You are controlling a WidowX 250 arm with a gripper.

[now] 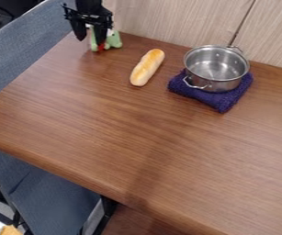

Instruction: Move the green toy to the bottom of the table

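- The tool (90,39) hangs near the back-left corner of the tabletop (106,114), its two fingers spread apart with nothing clamped between them.
- The green toy (113,41) sits right at the tool, partly hidden by it: some green shows in the gap, more on the right, with a bit of red low down by the right-hand finger. Whether they touch, I cannot tell.
- The toy looks like soft plush, probably light, grippy and hard to break. It should squash when pinched, so the thick of its body is the best hold; a pinch on an outer part could let it twist or sag.
- Just right of the tool and slightly nearer the viewer lies the bread (147,67). Carrying the toy straight down from here should pass left of it; drifting right could knock it.
- Well to the tool's right, the metal pot (215,69) rests on a folded purple cloth (222,102), likely out of the way.
- Behind the tool, the wooden wall (161,23) limits backward movement.
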